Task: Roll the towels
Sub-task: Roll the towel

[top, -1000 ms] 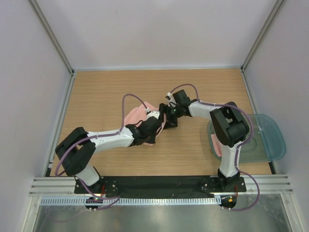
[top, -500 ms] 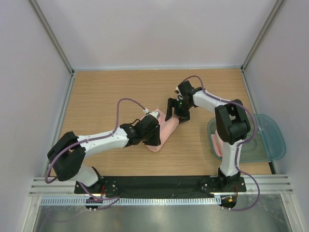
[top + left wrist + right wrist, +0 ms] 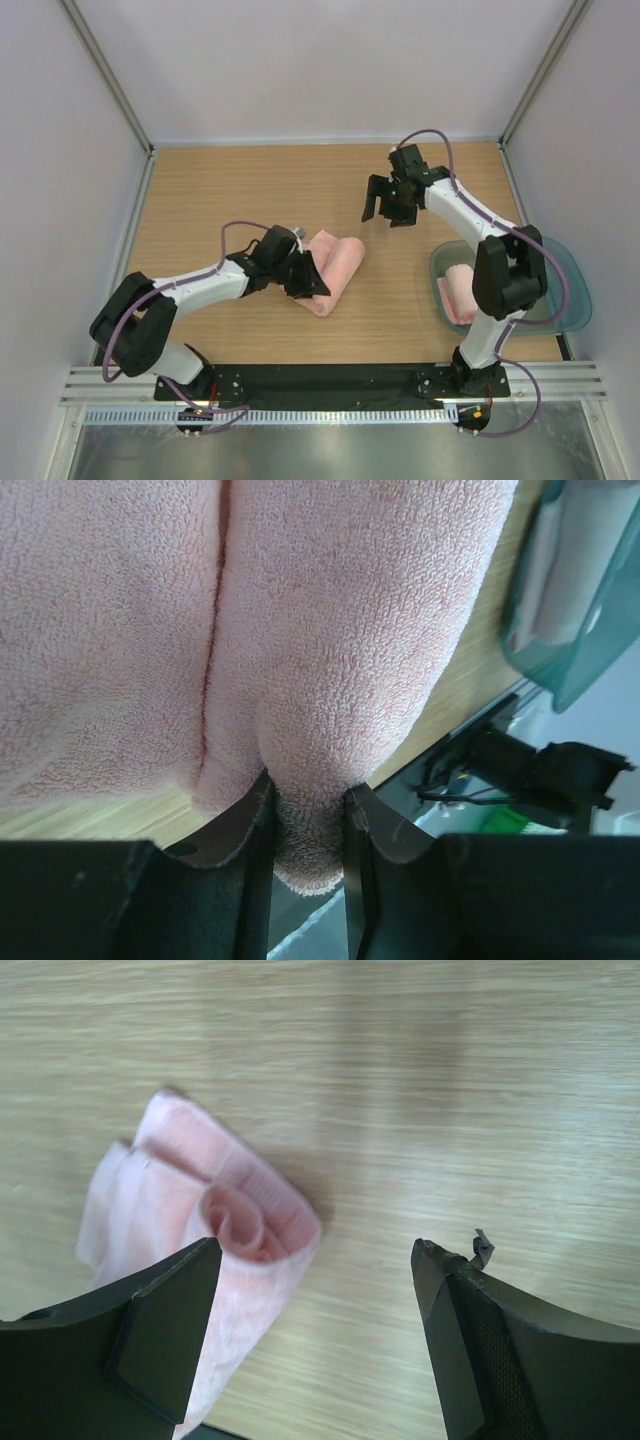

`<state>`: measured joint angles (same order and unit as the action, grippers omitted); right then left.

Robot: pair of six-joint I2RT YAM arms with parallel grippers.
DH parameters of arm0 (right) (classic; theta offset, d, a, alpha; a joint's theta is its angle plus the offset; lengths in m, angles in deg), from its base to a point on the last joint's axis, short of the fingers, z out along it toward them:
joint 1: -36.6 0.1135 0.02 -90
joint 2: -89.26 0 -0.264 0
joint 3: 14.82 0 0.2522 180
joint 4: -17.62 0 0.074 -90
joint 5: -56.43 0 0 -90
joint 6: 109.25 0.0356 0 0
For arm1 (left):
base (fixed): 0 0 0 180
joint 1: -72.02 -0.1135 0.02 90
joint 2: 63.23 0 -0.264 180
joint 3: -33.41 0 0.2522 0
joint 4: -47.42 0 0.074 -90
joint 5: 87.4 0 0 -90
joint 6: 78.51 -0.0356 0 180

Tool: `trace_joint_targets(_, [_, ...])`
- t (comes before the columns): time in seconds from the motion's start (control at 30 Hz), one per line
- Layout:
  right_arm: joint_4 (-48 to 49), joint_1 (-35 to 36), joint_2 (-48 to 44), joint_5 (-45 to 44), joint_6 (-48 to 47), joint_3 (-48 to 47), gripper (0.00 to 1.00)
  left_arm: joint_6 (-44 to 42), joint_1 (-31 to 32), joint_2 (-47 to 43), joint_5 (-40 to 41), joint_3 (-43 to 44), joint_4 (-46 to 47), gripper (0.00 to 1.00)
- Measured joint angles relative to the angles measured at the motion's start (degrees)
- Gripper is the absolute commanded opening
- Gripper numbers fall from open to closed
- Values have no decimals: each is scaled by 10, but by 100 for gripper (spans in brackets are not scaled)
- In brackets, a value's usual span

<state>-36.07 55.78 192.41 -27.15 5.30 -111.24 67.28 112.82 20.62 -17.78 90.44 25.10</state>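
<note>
Partly hiding the towel (image 3: 338,260), the left hand (image 3: 308,792) pinches it; the right hand (image 3: 315,1253) gapes empty.

Rolled towel (image 3: 335,262) lies on the table (image 3: 200,190), about midway across. My left claw (image 3: 303,283) sits at its near-left end, a fold between the fingers. My right claw (image 3: 388,207) hangs far-right of it, well apart. Tray (image 3: 562,285) sits at the near right edge. Second towel (image 3: 458,292) lies in its left part.
</note>
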Motion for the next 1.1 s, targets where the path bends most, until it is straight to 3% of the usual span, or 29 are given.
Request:
trace_joint_targets(0.3, [132,2,-97,167,36,142,88,50,-70,26,-75,-15,47,12])
trace_joint_targets(0.57, [301,13,-97,287,115,298,90,84,-124,76,-137,-26,66,12])
trace_joint_targets(0.83, [480,31,-47,331,182,339,91,80,-166,101,-181,-23,55,13])
trace_joint_targets(1.1, [573,46,21,338,212,341,91,58,-181,151,-233,7,38,15])
